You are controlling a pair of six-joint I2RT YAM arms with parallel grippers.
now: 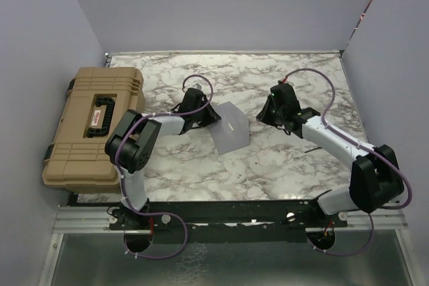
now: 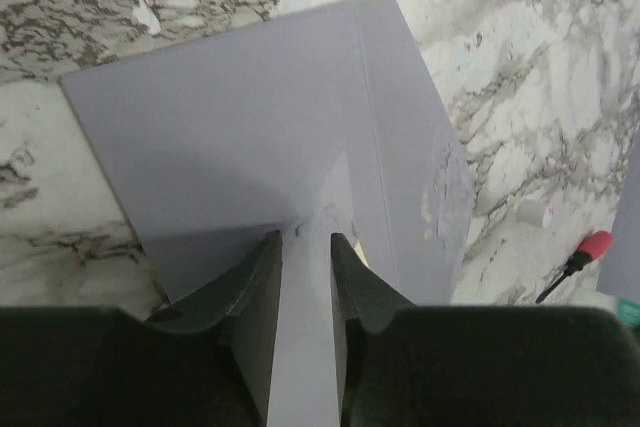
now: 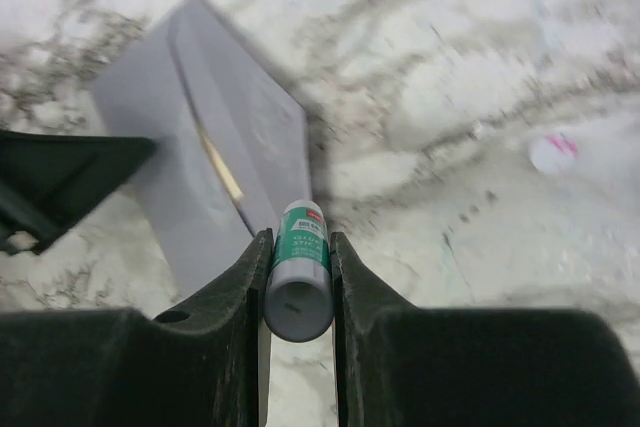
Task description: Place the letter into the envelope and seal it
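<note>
Marble table (image 1: 281, 165), grey envelope (image 1: 229, 128) lying flat, long axis near-to-far, flap edge rightward

Grey envelope (image 1: 231, 130) on marble table (image 1: 281, 165) between left hand (image 1: 212, 116) and right hand (image 1: 264, 117), tan case (image 1: 94, 128) at left

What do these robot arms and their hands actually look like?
Both the left arm and right arm have white links with chunky black joints, and a purple cable loops along each. The left hand and right hand each have two dark, tapering fingers.
</note>
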